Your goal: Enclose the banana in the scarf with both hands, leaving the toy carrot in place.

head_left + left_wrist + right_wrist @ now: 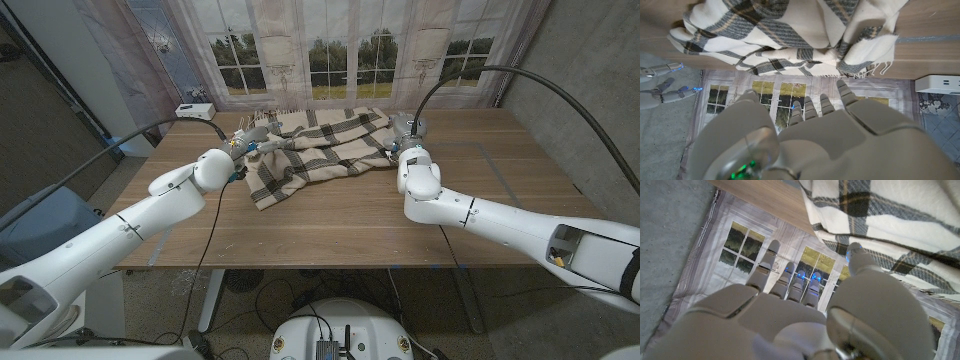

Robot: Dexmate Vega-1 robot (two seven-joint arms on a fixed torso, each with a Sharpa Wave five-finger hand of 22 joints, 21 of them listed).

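A cream scarf [315, 145] with dark plaid stripes lies bunched in folds across the far middle of the wooden table [350, 220]. Whatever is under its folds is hidden. My left hand [252, 140] is at the scarf's left end. In the left wrist view this hand [805, 135] has its fingers stretched out, holds nothing, and stops just short of the fringed edge of the scarf [790, 35]. At the scarf's right end is my right hand [407, 133]. In the right wrist view it [790, 310] is empty too, fingers extended, thumb close to the scarf [900, 215].
A white box [193, 110] sits on the table's far left corner, also seen as the white box [937, 84] in the left wrist view. A printed window backdrop [350, 45] hangs right behind the table. Bare wood stretches in front of the scarf toward the near edge.
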